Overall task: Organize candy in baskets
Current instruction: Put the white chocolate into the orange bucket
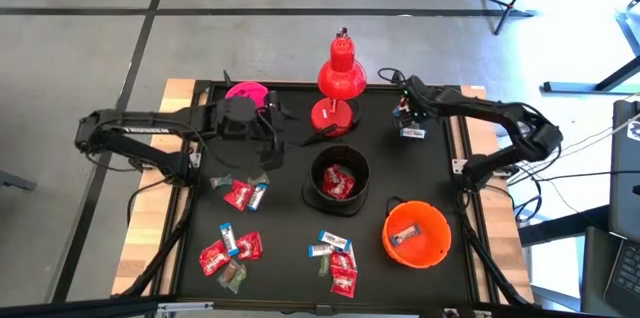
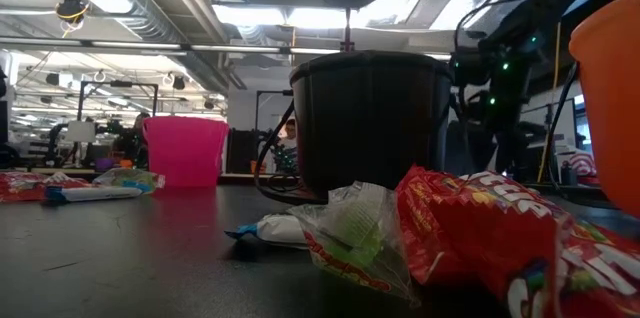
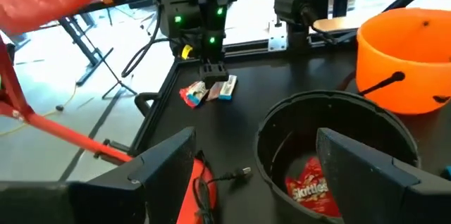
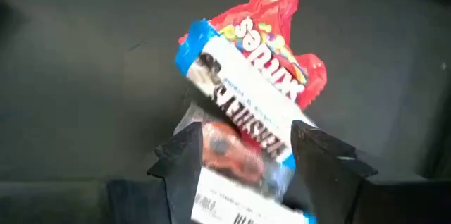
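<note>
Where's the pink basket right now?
In the high view, the pink basket stands at the table's far edge on the left side, behind the left tool, left of the red lamp.

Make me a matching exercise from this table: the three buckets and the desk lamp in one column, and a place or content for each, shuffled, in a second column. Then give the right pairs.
Things
1. pink bucket
2. black bucket
3. orange bucket
4. red desk lamp

Places or contents
A. at the near right of the mat, with a thin black handle
B. in the middle of the mat, holding red Skittles packets
C. at the far edge between the two arms, on a round base
D. at the far left of the mat, beside the left arm

Pairs: 1-D, 2-B, 3-A, 4-C
</note>
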You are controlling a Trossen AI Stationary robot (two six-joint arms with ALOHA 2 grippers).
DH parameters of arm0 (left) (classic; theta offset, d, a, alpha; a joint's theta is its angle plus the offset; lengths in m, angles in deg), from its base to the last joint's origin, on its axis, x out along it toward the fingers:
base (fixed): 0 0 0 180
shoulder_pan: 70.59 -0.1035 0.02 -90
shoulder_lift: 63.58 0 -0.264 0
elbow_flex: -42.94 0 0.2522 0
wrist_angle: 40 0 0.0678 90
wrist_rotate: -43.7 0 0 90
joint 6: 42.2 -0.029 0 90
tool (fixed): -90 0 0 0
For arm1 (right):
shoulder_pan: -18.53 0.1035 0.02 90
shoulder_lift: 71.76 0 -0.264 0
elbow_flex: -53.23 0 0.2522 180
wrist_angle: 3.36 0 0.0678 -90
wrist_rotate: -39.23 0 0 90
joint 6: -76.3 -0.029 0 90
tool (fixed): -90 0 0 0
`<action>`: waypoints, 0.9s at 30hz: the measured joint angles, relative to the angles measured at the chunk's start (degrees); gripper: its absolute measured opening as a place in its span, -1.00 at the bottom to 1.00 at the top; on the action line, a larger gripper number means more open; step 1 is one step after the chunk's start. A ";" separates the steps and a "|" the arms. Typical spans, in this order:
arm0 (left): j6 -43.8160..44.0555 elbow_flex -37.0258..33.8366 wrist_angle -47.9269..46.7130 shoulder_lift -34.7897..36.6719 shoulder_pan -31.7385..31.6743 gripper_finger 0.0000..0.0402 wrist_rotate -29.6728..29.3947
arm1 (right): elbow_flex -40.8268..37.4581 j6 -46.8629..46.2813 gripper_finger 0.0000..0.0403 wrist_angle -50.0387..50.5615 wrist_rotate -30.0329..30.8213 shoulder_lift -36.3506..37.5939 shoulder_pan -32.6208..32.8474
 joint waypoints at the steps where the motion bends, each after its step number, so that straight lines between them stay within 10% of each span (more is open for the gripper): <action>1: 0.45 -0.80 0.50 0.38 -0.20 0.41 0.29 | 0.00 0.23 0.06 -0.74 0.03 -0.88 -0.37; 14: 3.46 -3.44 0.83 1.97 -0.27 0.41 0.81 | 0.00 3.88 -0.02 -3.83 1.16 -6.62 -1.39; 27: 4.97 -3.44 0.75 1.97 -0.27 0.41 0.82 | 0.16 7.34 -0.96 -3.58 0.17 -6.54 -1.34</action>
